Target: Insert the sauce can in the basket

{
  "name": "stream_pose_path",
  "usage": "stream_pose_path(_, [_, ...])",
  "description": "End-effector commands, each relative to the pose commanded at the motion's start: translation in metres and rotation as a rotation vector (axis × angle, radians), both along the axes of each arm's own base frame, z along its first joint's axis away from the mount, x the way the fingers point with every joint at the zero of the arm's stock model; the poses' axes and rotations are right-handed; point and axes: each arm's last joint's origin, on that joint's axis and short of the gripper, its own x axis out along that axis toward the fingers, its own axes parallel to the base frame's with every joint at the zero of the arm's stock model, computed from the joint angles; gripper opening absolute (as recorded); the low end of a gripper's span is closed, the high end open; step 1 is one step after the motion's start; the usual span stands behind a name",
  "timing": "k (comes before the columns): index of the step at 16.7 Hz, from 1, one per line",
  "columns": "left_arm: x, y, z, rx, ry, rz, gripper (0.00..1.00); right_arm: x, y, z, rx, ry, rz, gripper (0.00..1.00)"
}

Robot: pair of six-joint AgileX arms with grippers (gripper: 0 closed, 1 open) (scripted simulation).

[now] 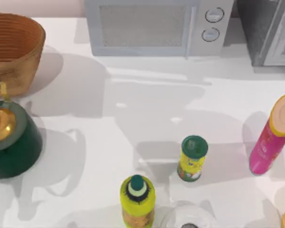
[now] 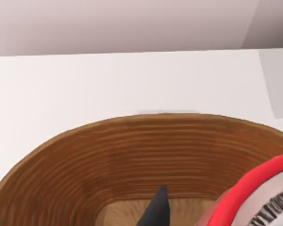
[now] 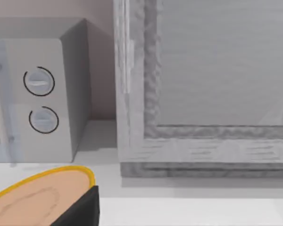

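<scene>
in the left wrist view the sauce can (image 2: 266, 195) sits close against the camera, above the basket (image 2: 146, 155) opening, its woven inner wall and floor just beyond. one dark fingertip (image 2: 155, 212) shows beside the can; i judge the left gripper holds it, ready to release. the right arm is parked near the microwave (image 3: 42, 94).

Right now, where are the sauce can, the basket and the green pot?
sauce can (image 2: 266, 188): left wrist view, red rim.
basket (image 2: 170, 155): left wrist view, inner wall.
green pot (image 1: 19, 152): top view, dark side.

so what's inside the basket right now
In the left wrist view, the basket's ribbed inner wall and some floor show. The sauce can sits over the opening; whether it rests inside is cut off.
</scene>
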Motion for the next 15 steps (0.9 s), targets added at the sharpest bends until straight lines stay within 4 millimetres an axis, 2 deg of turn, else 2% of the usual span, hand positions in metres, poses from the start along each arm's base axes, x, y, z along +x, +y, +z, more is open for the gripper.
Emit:
stream_pose_path(2, [-0.002, 0.006, 0.003, -0.003, 0.002, 0.036, 0.0, 0.0, 0.0, 0.0, 0.0, 0.0, 0.0, 1.0])
stream_pose_path(6, [0.0, 0.005, 0.0, -0.001, 0.006, 0.03, 0.0, 0.0, 0.0, 0.0, 0.0, 0.0, 0.0, 1.0])
stream_pose_path(15, [0.037, 0.006, -0.048, -0.003, 0.001, 0.036, 0.0, 0.0, 0.0, 0.0, 0.0, 0.0, 0.0, 1.0])
